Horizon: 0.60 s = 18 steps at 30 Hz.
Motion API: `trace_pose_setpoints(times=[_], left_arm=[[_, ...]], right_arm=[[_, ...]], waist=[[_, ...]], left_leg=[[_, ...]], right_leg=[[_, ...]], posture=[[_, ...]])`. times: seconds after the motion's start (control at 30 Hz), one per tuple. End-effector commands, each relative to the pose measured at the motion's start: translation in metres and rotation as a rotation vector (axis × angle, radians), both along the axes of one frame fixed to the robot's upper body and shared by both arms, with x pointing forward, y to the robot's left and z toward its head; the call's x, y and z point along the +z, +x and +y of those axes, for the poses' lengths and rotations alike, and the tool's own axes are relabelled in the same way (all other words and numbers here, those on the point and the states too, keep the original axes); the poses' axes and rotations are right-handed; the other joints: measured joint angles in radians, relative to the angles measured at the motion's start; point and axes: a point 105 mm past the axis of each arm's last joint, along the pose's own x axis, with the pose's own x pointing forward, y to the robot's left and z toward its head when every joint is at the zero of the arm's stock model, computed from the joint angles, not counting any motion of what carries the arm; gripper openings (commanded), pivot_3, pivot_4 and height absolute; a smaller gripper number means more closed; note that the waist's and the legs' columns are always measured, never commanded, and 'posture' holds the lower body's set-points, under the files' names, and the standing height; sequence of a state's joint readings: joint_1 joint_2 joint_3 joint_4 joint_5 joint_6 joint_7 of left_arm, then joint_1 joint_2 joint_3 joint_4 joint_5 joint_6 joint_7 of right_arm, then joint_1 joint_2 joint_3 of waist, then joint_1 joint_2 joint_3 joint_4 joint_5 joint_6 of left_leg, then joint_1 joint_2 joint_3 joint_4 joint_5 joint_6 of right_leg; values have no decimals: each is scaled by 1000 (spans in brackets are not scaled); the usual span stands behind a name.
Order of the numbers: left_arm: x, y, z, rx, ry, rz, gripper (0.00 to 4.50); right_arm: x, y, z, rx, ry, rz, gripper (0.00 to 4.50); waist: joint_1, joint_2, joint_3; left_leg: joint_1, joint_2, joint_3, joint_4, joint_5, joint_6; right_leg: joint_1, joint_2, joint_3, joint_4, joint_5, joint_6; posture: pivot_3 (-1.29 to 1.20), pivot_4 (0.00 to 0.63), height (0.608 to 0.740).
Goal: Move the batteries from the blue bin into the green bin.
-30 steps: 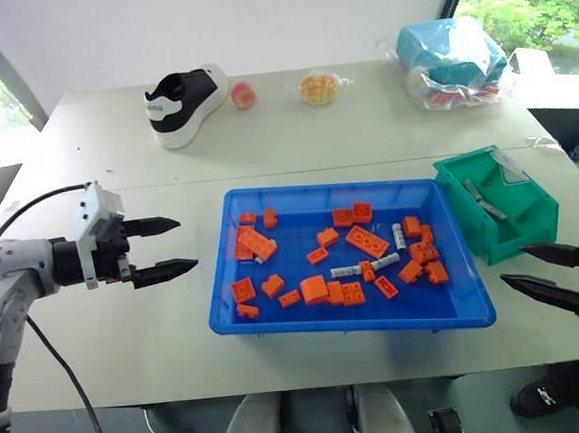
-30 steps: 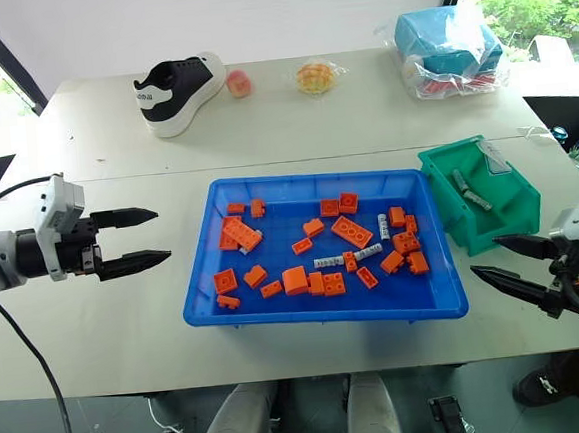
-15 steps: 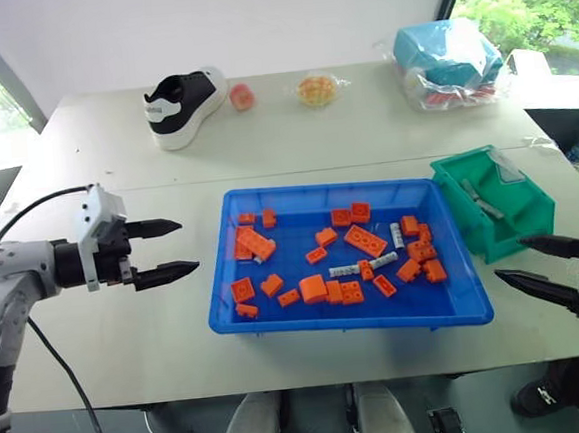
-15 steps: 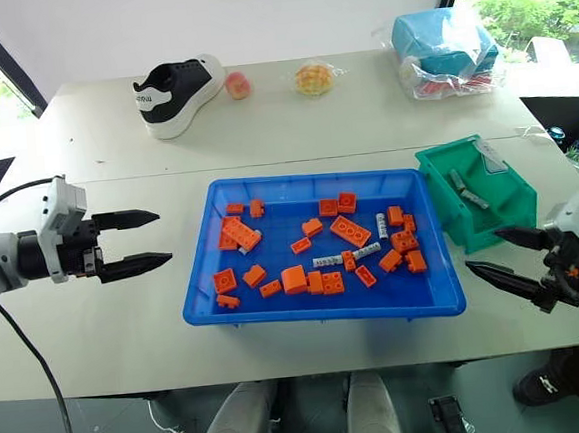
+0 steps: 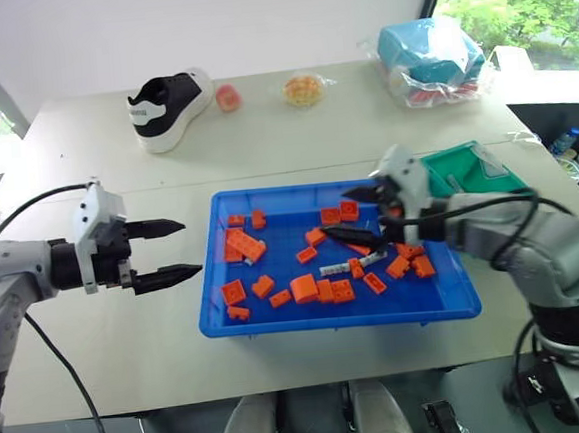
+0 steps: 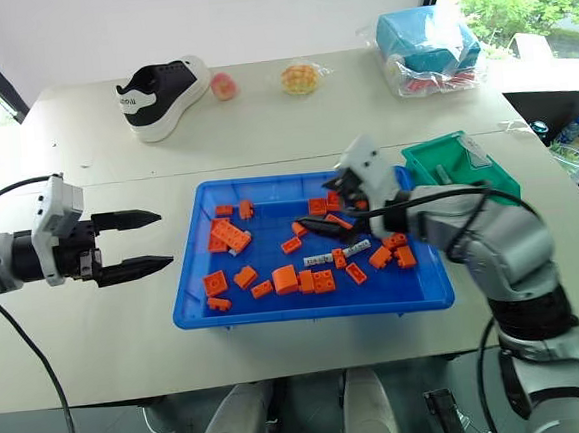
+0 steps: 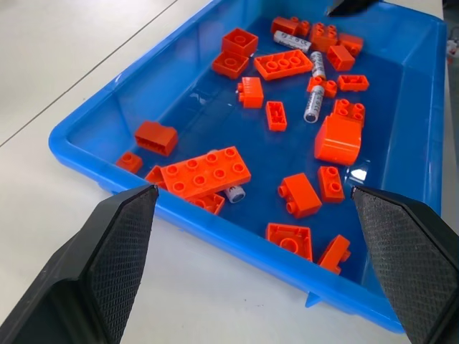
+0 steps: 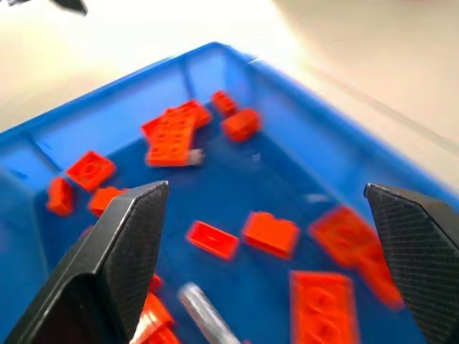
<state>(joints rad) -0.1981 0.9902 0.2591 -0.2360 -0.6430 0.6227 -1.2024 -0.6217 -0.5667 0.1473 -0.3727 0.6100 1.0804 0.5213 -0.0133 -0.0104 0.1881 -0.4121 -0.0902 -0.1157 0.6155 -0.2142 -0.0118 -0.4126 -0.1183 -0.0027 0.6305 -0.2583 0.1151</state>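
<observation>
I see the batteries (image 5: 352, 266), thin silver-grey cylinders with dark markings, lying among orange bricks (image 5: 305, 288) in the blue bin (image 5: 338, 318). My right gripper (image 5: 357, 213) hangs above them, fingers spread, empty. My left gripper (image 5: 168, 251) is spread beside the bin. Farther right sits the green bin (image 5: 463, 170).

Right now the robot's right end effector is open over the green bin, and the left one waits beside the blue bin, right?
Not quite. The right end effector is open over the blue bin, not the green bin. The left eye view shows it. The left end effector does wait beside the blue bin.
</observation>
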Motion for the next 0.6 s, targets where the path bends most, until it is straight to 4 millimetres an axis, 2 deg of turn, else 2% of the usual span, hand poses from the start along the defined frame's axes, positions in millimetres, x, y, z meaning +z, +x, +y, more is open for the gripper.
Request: trace_pose_setpoints(times=[0.03, 0.2, 0.3, 0.6], left_arm=[[11, -10, -3, -35, 12, -31, 4500], [12, -14, -1, -22, 13, -29, 4500], [12, -15, -1, -10, 8, -34, 4500], [14, -15, -2, 5, -7, -39, 4500]], right_arm=[[-14, 5, 35, 45, -59, 22, 4463], [-24, 16, 72, 79, -88, 25, 4463], [-25, 15, 89, 122, -95, 22, 4463], [-41, 18, 113, 182, -144, -2, 4463]], waist=[[-3, 0, 0], [-3, 0, 0], [-4, 0, 0], [-7, 0, 0]], left_leg=[[0, -1, 1, 0, 0, 0], [0, 0, 0, -1, 0, -1], [0, 0, -1, -1, 2, -3], [2, 2, -1, -1, 3, -5]], right_leg=[[-1, 0, 0, 0, 0, 0], [-2, 2, 0, 2, 1, 0], [-2, 4, 0, 3, 2, -2], [-3, 8, 0, 5, 3, -4]], posture=[[0, 150, 730], [0, 150, 730], [0, 150, 730], [0, 150, 730]])
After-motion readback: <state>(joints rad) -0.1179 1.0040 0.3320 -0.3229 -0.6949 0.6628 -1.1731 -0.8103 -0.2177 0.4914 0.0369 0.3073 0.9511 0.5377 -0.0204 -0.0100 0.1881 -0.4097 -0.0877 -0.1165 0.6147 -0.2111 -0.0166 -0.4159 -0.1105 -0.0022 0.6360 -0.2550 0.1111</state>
